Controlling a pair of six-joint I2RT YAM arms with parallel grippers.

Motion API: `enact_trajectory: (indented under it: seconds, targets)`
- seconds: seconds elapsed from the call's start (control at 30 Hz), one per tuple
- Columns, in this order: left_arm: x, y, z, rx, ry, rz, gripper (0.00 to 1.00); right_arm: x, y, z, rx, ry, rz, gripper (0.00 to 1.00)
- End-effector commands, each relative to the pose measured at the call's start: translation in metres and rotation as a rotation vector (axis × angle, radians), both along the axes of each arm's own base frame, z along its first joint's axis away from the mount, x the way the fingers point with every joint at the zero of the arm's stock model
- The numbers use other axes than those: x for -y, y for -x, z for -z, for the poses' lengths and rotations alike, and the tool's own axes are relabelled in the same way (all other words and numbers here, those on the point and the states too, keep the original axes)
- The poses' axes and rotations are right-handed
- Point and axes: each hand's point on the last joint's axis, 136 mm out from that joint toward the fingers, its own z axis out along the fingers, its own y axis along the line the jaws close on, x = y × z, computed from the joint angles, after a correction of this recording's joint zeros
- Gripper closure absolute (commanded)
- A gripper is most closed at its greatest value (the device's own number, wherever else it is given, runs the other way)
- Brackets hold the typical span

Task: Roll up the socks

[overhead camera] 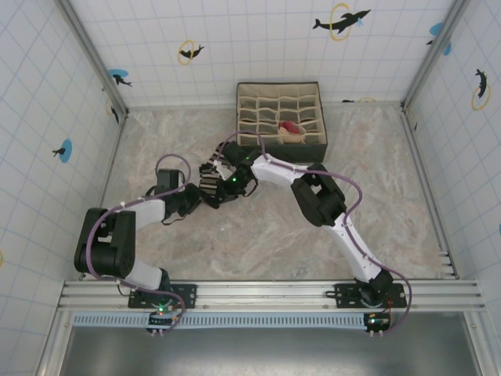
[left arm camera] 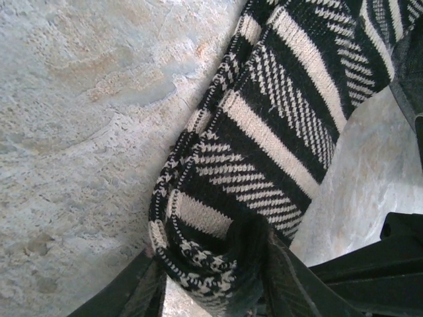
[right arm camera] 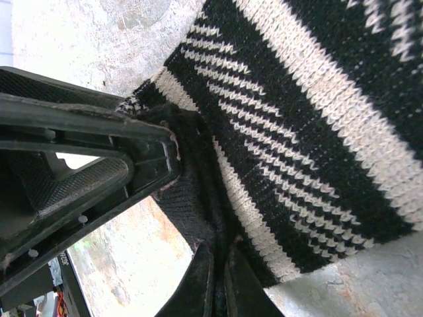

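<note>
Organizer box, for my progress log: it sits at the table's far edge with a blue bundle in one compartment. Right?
Not blue. The top external view shows the organizer box at the far edge of the table with a red-pink bundle in one compartment.

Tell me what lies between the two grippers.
The black striped sock: rolled end in the left gripper, an edge pinched by the right gripper, as both wrist views show.
</note>
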Motion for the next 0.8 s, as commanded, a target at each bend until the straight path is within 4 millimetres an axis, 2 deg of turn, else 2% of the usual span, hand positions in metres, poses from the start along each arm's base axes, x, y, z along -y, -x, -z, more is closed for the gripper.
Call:
enact_trajectory:
  seconds: [0.0,0.07,0.17,0.27,0.4,0.57,0.77]
  targets:
    - [-0.003,0.002,0.008,-0.04,-0.025,0.002,0.64,0.004,-0.004,0.009,0.021,0.029,-0.003,0.97]
    - [-0.004,0.002,0.009,-0.044,-0.033,0.007,0.73,0.004,-0.007,0.002,0.058,0.019,-0.001,0.97]
    - [-0.004,0.004,0.009,-0.044,-0.041,0.012,0.78,0.0,-0.013,-0.013,0.131,-0.012,0.007,0.85]
    - [-0.004,0.009,0.012,-0.054,-0.051,0.018,0.85,-0.007,-0.016,-0.036,0.228,-0.06,0.011,0.75]
    - [-0.001,0.021,0.015,-0.073,-0.036,0.038,0.99,-0.01,-0.017,-0.069,0.421,-0.083,-0.001,0.63]
    - [0.014,0.032,0.008,-0.038,-0.035,0.113,1.0,-0.001,-0.008,-0.089,0.668,-0.038,-0.014,0.55]
    - [0.036,0.054,0.005,-0.043,0.001,0.202,1.0,0.024,0.013,-0.1,0.943,0.031,-0.019,0.38]
